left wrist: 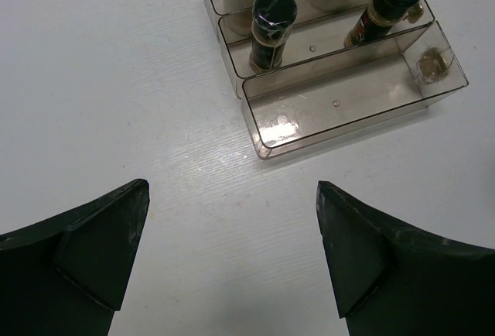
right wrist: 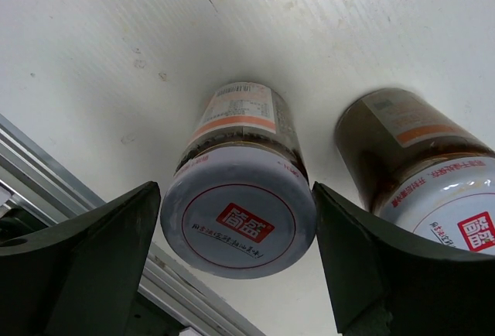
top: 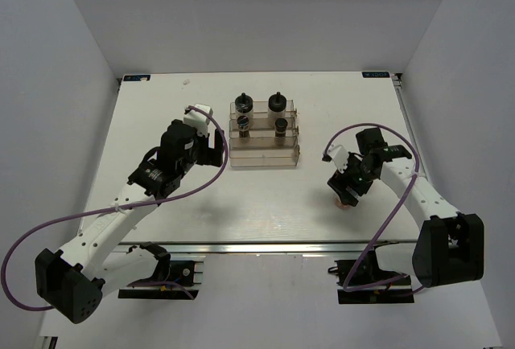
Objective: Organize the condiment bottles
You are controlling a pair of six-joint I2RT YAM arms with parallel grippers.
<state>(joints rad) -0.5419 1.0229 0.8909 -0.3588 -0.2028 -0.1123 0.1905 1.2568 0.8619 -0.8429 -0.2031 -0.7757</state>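
My right gripper (right wrist: 236, 212) stands over a brownish jar (right wrist: 236, 197) with a red-marked white lid, one jaw closing in on each side of the lid; the jar stands on the table. A second like jar (right wrist: 418, 158) stands just to its right. In the top view that gripper (top: 348, 196) is at the right front and covers most of both jars. Two dark bottles with black caps (left wrist: 272, 30) (left wrist: 387, 11) stand on the middle step of the clear rack (left wrist: 340, 111). Two pale knob-topped bottles (top: 245, 106) (top: 277, 104) stand behind them. My left gripper (left wrist: 232, 228) hangs open over bare table, left of the rack.
The rack's front step (top: 264, 156) holds nothing. A metal rail (right wrist: 46, 173) runs along the table's near edge, close to the right gripper. Purple cables (top: 201, 188) loop off both arms.
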